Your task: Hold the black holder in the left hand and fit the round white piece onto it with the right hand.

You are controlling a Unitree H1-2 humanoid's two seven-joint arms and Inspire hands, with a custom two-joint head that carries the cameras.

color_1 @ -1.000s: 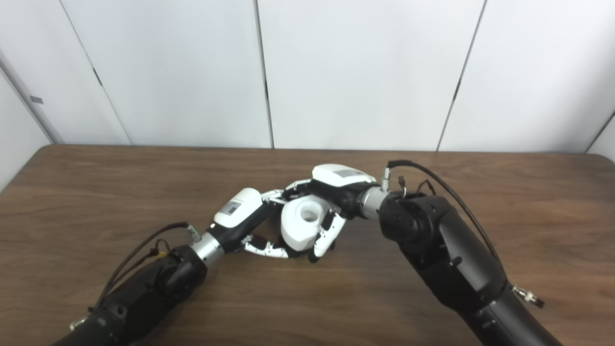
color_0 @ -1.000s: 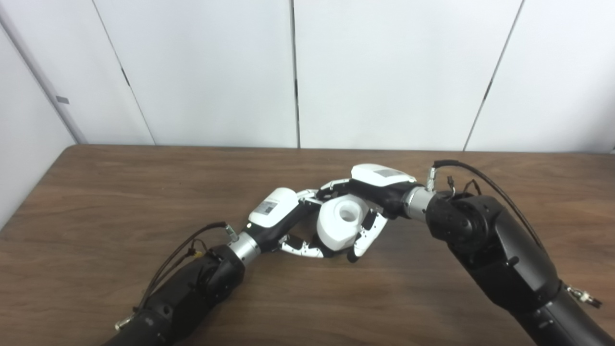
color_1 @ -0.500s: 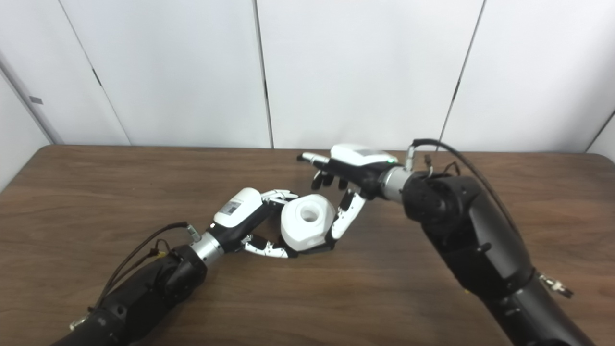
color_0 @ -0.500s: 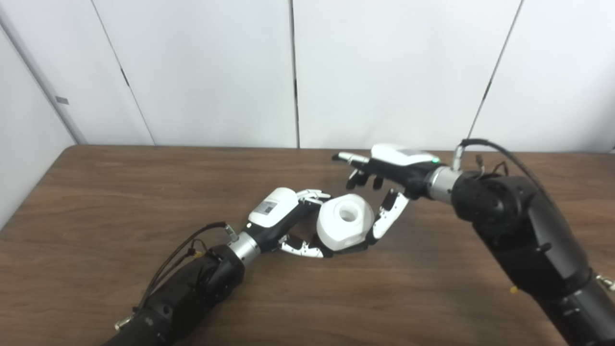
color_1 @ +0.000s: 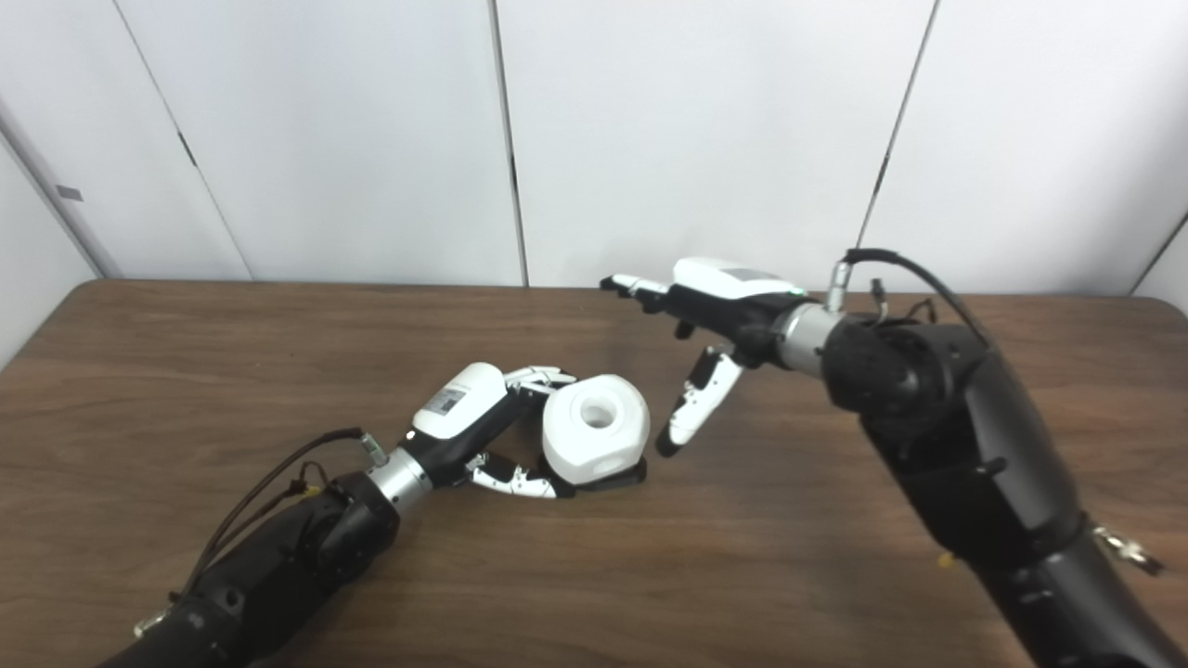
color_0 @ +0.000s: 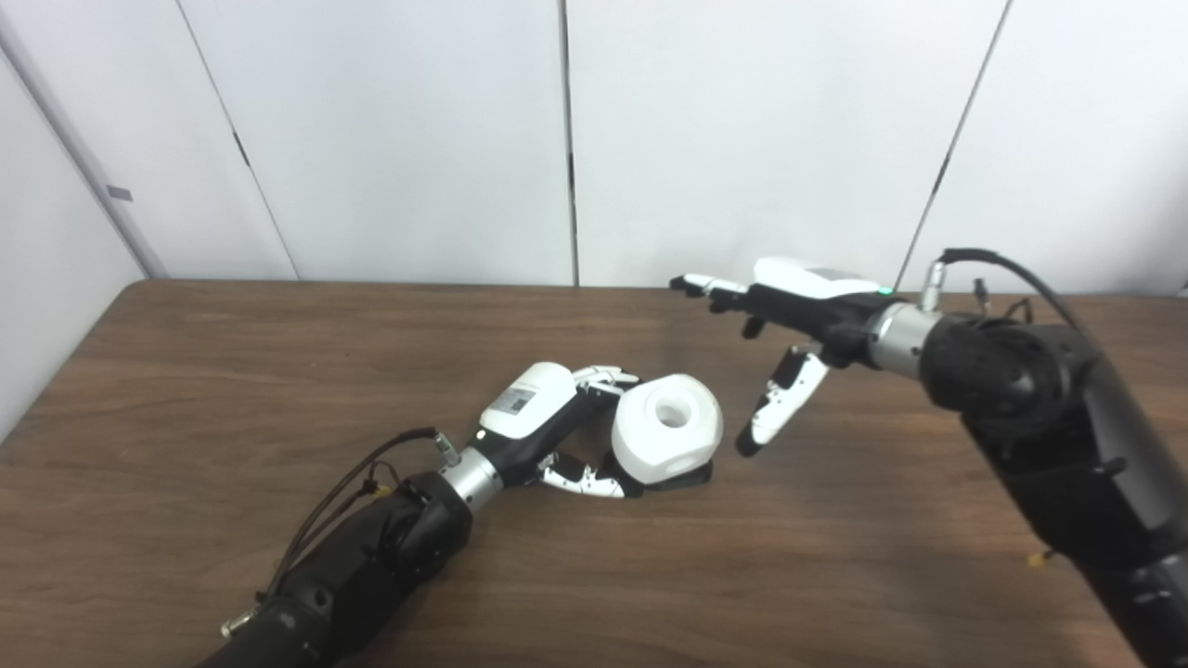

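Now, nearest to me, my left hand (color_0: 548,422) lies low on the worktop (color_0: 232,371), and its fingers are closed around the black holder (color_0: 682,479). Only a thin dark edge of the holder shows, under the round white piece (color_0: 666,441). The white piece sits on top of the holder, with its round opening facing up and a little toward me. I judge that it is already fitted, but I cannot see the joint itself.

Beyond the white piece and to its right, my right hand (color_0: 784,320) hangs above the worktop, released, with the fingers spread and nothing in it. Its thumb (color_0: 775,413) points down and toward the white piece, near it but apart. So the white piece lies to the left of the right hand and lower, and the left hand is the one in contact.

If the seating needs a last press, I think the right hand must come down and left over the opening.
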